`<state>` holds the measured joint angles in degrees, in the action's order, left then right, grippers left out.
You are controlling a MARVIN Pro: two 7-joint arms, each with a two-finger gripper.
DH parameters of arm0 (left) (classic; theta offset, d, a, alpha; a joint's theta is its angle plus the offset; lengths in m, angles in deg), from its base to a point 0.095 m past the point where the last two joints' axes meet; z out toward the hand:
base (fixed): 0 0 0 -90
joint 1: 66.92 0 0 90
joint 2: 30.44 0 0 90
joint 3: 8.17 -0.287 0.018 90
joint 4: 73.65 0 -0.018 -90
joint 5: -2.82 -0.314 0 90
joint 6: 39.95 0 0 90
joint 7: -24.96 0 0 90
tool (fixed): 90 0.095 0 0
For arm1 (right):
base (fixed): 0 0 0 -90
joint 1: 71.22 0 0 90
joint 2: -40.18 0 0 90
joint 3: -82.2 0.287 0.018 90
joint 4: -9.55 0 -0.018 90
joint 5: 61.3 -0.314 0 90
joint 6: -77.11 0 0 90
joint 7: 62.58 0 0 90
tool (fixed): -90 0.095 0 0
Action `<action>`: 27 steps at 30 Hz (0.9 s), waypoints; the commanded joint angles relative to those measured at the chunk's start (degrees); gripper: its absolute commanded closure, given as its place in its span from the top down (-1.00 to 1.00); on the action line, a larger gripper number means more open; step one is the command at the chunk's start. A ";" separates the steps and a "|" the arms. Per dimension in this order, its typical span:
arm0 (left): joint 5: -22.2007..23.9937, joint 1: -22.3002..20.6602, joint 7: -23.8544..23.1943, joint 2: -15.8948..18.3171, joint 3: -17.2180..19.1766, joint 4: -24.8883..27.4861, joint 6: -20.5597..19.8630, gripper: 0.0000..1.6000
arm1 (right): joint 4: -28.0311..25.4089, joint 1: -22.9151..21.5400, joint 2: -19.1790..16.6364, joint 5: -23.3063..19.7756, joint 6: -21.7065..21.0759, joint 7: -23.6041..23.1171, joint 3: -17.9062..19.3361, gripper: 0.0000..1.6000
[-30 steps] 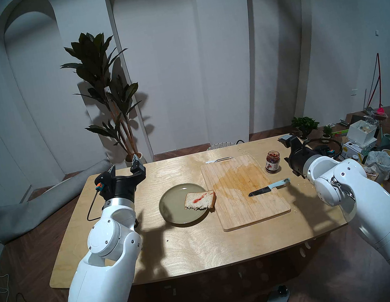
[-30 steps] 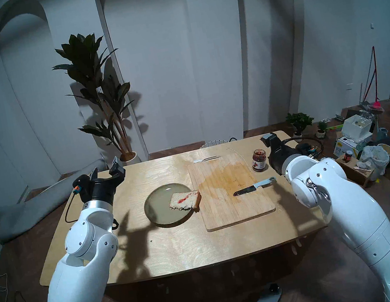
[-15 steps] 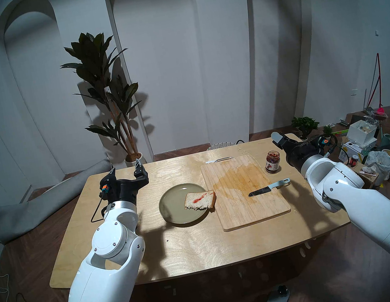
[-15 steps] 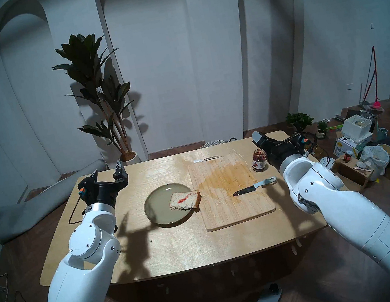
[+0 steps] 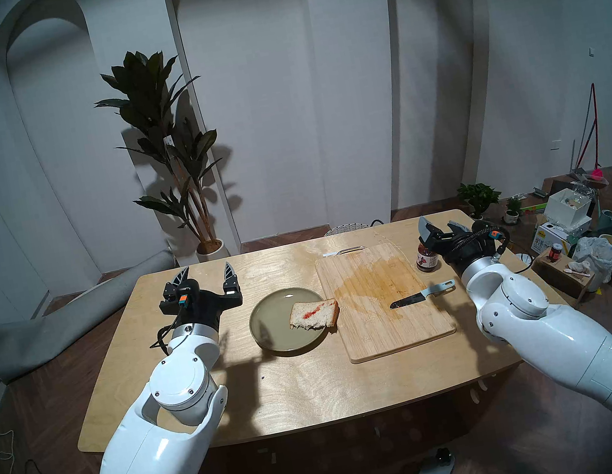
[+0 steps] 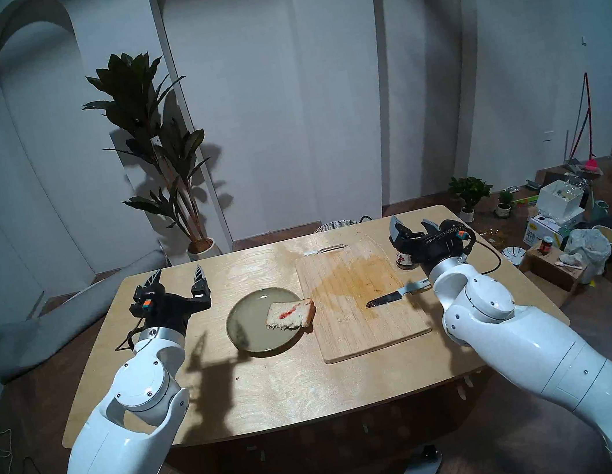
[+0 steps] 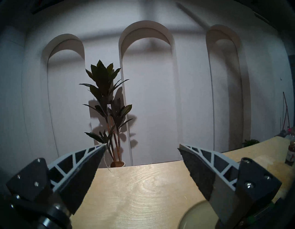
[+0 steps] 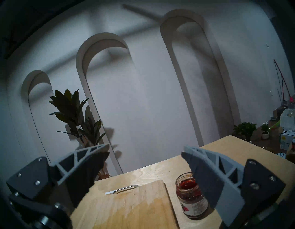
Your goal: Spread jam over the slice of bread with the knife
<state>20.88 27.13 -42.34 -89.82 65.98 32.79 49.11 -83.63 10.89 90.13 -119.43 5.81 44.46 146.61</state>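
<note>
The slice of bread (image 5: 320,315) lies on the right side of a green plate (image 5: 268,310), overhanging its rim, with a short red streak of jam (image 5: 311,312) on top. The knife (image 5: 422,294) lies loose on the wooden cutting board (image 5: 386,330), with its handle pointing right. The open jam jar (image 5: 426,261) stands right of the board and shows in the right wrist view (image 8: 190,195). My right gripper (image 5: 437,223) is open and empty, raised just in front of the jar. My left gripper (image 5: 206,268) is open and empty, left of the plate.
The board has a wet brownish stain (image 5: 373,279) and a metal handle (image 5: 347,251) at its far end. A potted plant (image 5: 171,152) stands behind the table. Boxes, bags and a small red-lidded jar (image 5: 555,251) clutter the floor to the right.
Both wrists have turned so that the fingers point up and away. The right gripper moved left and now partly hides the jar. The left gripper came down a little.
</note>
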 commanded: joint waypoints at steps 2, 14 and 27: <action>-1.75 -0.33 0.05 1.45 0.56 1.41 0.60 1.00 | 0.80 -3.14 4.23 1.03 3.21 1.53 0.19 1.00; -1.29 -0.24 -3.92 3.30 -1.08 1.27 -2.34 1.00 | 2.02 -5.23 -0.62 7.15 -1.61 -0.80 -3.63 1.00; -2.97 -0.12 -1.56 2.66 -1.57 1.47 -2.87 1.00 | 1.53 -5.82 -0.84 5.32 -5.22 -1.93 -3.48 1.00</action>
<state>18.50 27.51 -44.61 -87.06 63.97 33.19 45.56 -81.04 6.46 89.88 -113.69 1.05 43.04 142.26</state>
